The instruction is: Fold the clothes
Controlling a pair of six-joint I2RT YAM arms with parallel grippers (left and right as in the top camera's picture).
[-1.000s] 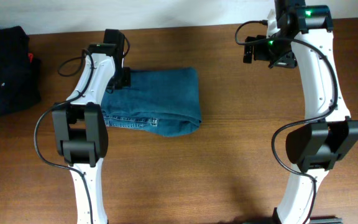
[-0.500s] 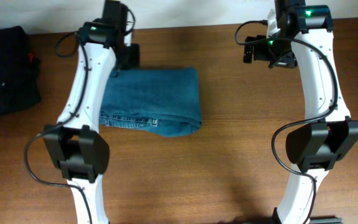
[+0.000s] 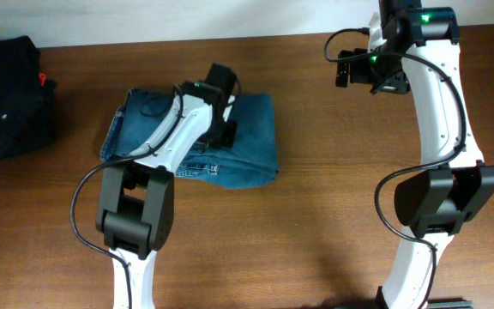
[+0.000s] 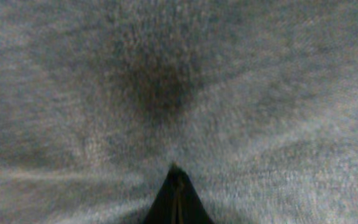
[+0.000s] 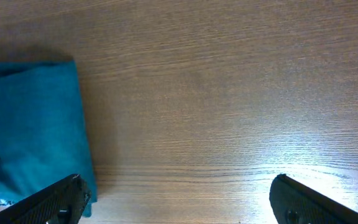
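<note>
jeans (image 3: 256, 142): folded, near tabletop's (image 3: 316, 240) far edge, left of centre.
change: left arm (image 3: 165, 142) swung from far edge onto denim.
left jaws: shut, empty, tips on denim.
right jaws: wide open, empty.
meaning: likely final smoothing.

Black garment pile (image 3: 7, 99), brown table (image 3: 316, 223)

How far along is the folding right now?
Done: the jeans lie folded into a compact stack on the table. In hand: the left tool, shut, is right against the denim, apparently smoothing it; the right tool hangs open over bare wood. Left: the waistband end looks uneven, so perhaps one tidy-up.
</note>
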